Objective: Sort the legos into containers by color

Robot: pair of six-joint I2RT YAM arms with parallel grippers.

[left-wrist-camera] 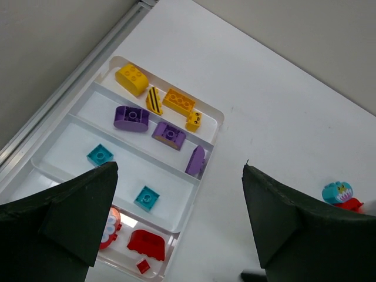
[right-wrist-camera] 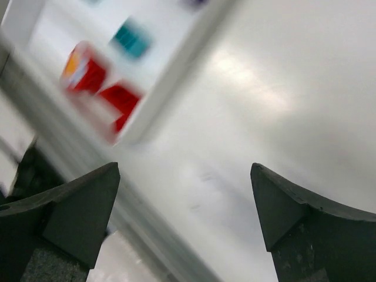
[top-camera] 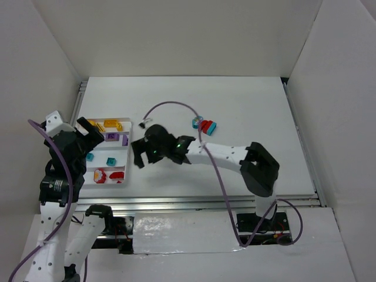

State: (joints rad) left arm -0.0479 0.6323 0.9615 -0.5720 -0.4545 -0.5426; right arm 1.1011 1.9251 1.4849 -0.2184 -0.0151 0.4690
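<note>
The white tray (top-camera: 119, 154) lies at the left; its four rows hold yellow (left-wrist-camera: 131, 79), purple (left-wrist-camera: 131, 117), teal (left-wrist-camera: 146, 197) and red (left-wrist-camera: 146, 243) legos. A teal printed brick (left-wrist-camera: 337, 191) and a red brick (top-camera: 207, 126) lie loose together on the table right of the tray. My left gripper (top-camera: 85, 130) hovers above the tray's left end, open and empty (left-wrist-camera: 179, 176). My right gripper (top-camera: 136, 154) is just right of the tray, open and empty (right-wrist-camera: 185, 170); its view is blurred and shows the tray's red (right-wrist-camera: 88, 73) and teal (right-wrist-camera: 130, 38) legos.
A purple cable (top-camera: 176, 106) arcs over the table from the right arm towards the loose bricks. White walls enclose the table on the left, back and right. A metal rail (top-camera: 200, 202) runs along the near edge.
</note>
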